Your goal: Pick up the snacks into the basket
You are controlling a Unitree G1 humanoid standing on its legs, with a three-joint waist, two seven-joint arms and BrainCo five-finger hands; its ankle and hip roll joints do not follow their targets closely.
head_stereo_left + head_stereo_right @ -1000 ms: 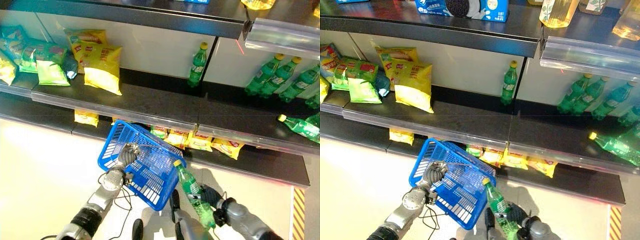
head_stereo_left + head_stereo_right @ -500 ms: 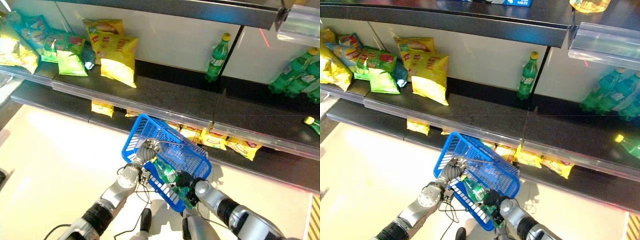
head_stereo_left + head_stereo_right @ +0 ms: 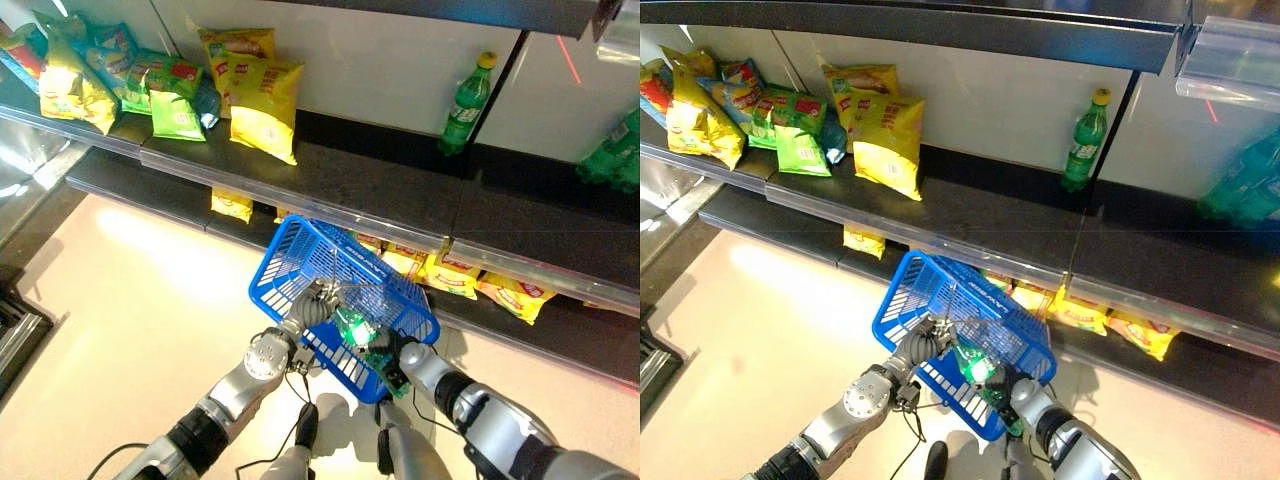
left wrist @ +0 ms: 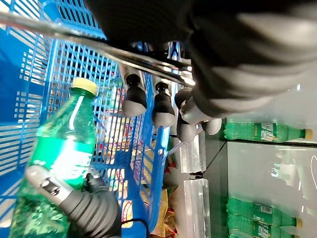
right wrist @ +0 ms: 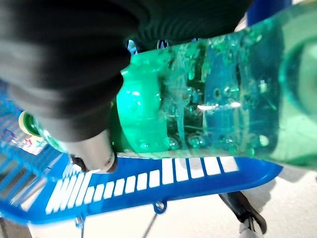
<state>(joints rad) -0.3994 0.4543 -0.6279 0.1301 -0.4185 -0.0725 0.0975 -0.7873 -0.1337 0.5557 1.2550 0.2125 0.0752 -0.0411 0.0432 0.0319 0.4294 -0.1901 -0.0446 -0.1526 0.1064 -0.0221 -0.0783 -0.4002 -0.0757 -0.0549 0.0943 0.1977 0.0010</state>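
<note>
A blue wire basket (image 3: pixel 310 255) hangs tilted in front of the shelves. My left hand (image 3: pixel 305 312) has its fingers (image 4: pixel 133 96) curled round the basket's metal handle (image 4: pixel 99 47). A green soda bottle (image 3: pixel 352 325) with a yellow cap lies inside the basket, cap pointing toward the left hand. My right hand (image 3: pixel 405 360) reaches over the basket's near rim (image 5: pixel 148 183) and is shut on the bottle (image 5: pixel 223 99). In the left wrist view the bottle (image 4: pixel 64 148) rests against the blue mesh with a right-hand finger (image 4: pixel 84 208) across it.
Yellow snack bags (image 3: pixel 262 110) and green bags (image 3: pixel 175 100) lean on the middle shelf, whose front edge (image 3: pixel 300 190) runs just beyond the basket. One green bottle (image 3: pixel 465 100) stands upright on that shelf. Small yellow packets (image 3: pixel 450 280) lie on the low shelf behind the basket.
The camera has turned, so the shelves shifted right. My right hand carried the green bottle from beside the basket's right side over the rim and into the basket. The left hand kept its hold.
</note>
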